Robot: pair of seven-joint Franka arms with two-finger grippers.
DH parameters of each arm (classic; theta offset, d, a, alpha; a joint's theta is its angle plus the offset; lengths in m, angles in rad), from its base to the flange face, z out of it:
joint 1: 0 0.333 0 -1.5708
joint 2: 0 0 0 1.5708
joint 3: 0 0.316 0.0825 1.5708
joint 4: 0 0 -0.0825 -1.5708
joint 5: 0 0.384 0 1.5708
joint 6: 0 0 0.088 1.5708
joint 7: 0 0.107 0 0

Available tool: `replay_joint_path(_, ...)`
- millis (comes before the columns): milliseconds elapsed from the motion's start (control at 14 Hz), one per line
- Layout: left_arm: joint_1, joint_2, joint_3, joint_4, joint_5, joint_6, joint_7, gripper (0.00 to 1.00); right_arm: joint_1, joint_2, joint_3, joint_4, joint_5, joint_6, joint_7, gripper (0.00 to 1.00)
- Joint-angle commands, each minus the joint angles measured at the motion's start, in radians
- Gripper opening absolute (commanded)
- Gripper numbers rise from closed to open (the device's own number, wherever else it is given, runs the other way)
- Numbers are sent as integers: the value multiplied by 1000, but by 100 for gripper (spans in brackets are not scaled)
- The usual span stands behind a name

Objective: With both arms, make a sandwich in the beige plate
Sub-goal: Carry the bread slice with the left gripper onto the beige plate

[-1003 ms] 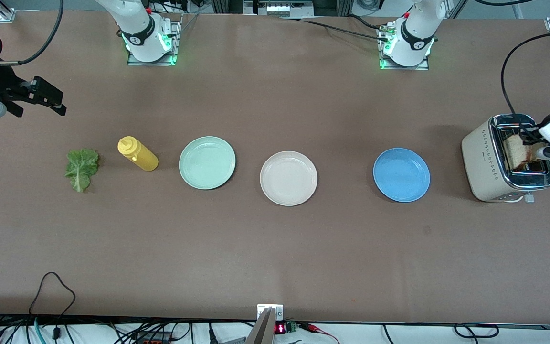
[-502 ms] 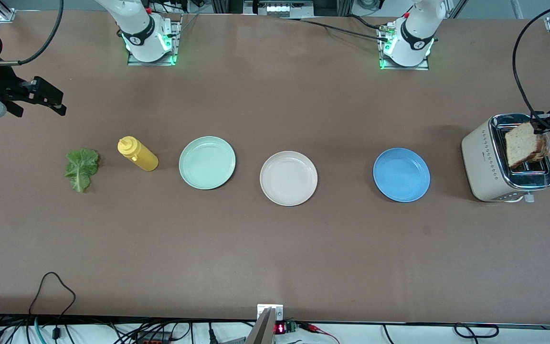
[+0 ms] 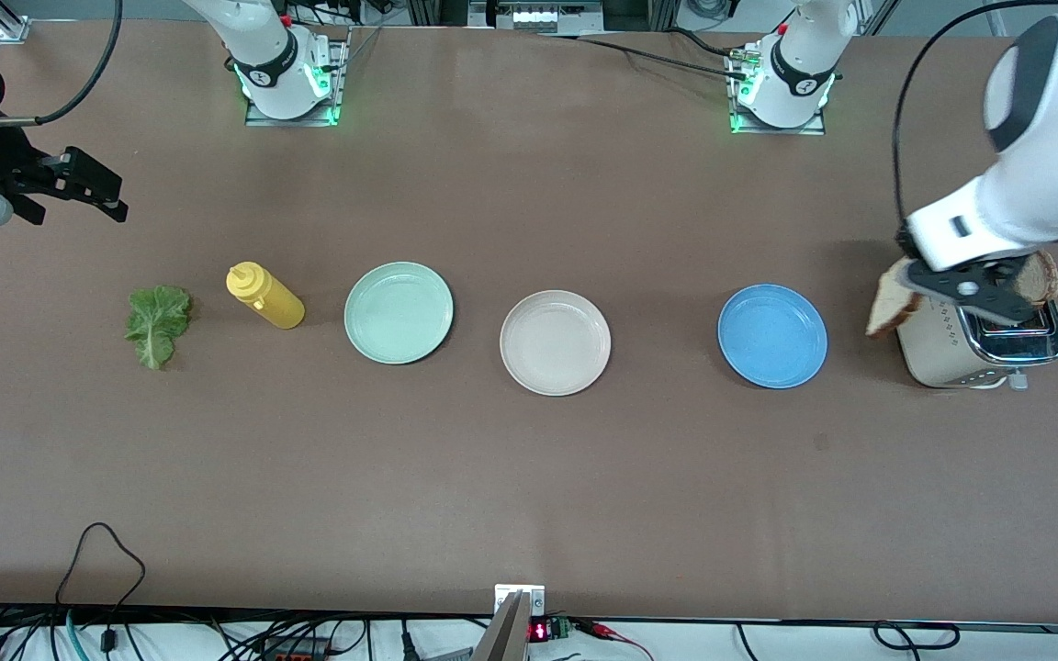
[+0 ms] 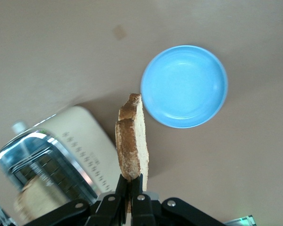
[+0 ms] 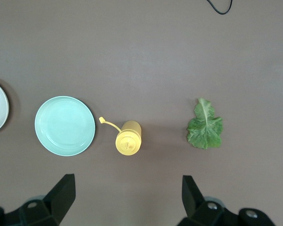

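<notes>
Up over the toaster (image 3: 979,330) at its own end of the tabletop (image 3: 529,477), the left hand (image 4: 130,188) pinched a bread slice (image 4: 132,141) edge-up. From there the beige plate (image 3: 555,342) lay toward the right arm's end, with the blue plate (image 3: 772,335) between them. Meanwhile the right hand (image 5: 127,193) waited with its fingers spread above the mustard bottle (image 5: 128,138), the lettuce leaf (image 5: 205,126) close by.
</notes>
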Motion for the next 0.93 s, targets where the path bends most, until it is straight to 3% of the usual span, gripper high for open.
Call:
replay_joint_path(0, -36, 83, -33, 38, -99, -17, -31, 1, 1, -18, 1, -10, 6, -6, 7, 100)
replay_joint_path(287, -183, 210, -33, 102, -321, 78, -181, 1, 1, -18, 1, -10, 6, -9, 5, 100)
replay_joint_path(502, -243, 315, -33, 128, -513, 250, -296, 1, -1, -16, 1, -10, 6, -12, -4, 100)
replay_joint_path(645, -263, 407, -35, 128, -760, 392, -291, 0, -1, -16, 1, -8, 6, -11, -4, 100)
replay_joint_path(860, -310, 504, -35, 127, -979, 550, -196, 0, -1, -15, 1, -8, 6, -11, -4, 100)
